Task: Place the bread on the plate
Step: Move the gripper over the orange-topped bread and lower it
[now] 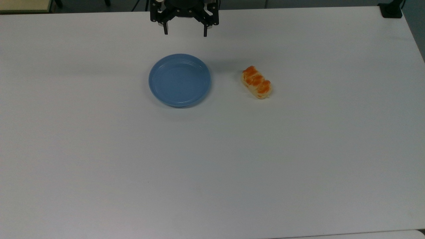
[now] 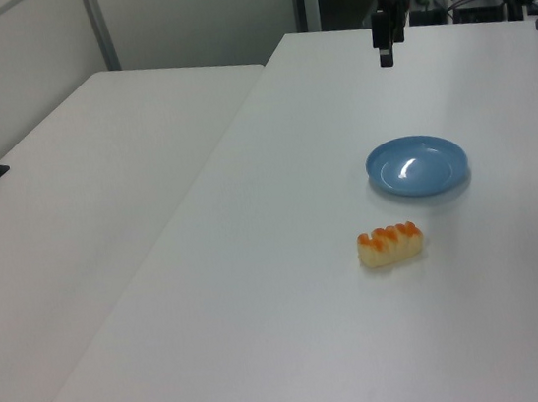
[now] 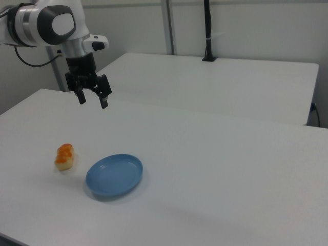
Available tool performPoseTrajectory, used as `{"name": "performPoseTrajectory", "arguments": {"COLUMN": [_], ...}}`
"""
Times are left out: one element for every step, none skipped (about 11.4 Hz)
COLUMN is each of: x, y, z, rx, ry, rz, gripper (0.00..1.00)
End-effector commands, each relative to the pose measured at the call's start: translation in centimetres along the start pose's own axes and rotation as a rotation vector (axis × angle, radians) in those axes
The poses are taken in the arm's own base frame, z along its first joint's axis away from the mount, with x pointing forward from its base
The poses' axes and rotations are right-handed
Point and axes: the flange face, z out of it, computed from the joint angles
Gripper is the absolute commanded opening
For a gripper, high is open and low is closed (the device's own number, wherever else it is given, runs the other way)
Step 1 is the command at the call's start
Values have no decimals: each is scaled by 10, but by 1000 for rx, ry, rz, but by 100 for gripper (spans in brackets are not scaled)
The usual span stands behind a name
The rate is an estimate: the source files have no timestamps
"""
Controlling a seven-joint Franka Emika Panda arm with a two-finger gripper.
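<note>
The bread (image 1: 256,82), a pale-yellow bun with orange-brown lumps on top, lies on the white table to the right of the plate in the top view; it also shows as the bread (image 2: 390,245) and the bread (image 3: 64,156). The round blue plate (image 1: 179,80) lies bare, also seen as the plate (image 2: 416,165) and the plate (image 3: 114,175). My gripper (image 1: 185,32) hangs open above the table beyond the plate's far rim, holding nothing. In the right view the gripper (image 3: 93,100) hovers well above the bread and plate. The left view shows the gripper (image 2: 384,53) edge-on.
A second white table (image 2: 79,186) adjoins the work table on the left view's left. A black post (image 3: 207,31) stands on the far table in the right view, and a black clamp (image 1: 391,10) sits at the top view's upper right corner.
</note>
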Motion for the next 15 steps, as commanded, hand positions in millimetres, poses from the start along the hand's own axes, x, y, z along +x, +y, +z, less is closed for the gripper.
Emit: {"name": "performPoseTrajectory", "arguments": {"x": [3,3,3,3,3,5,7,8,11,12,11,10,13,15,15], "y": [-4,-3,-3,-6,-11,-15,-27,-43,-63,-88,-111,-130,-149,-164,-176], "z": [-5,-5,-5,-3,-1,5,13,27,46,67,90,109,130,144,160], "rx": [36,36,36,36,36,37,35,33,31,29,26,26,29,31,29], "ry": [9,10,9,6,3,-6,-18,-43,-67,-75,-95,-107,-105,-97,-101], "rz": [-10,-9,-10,-17,-24,-30,-52,-81,-113,-155,-216,-281,-310,-333,-354], "gripper": [100,100,100,100,100,100,100,100,100,100,100,100,100,100,100]}}
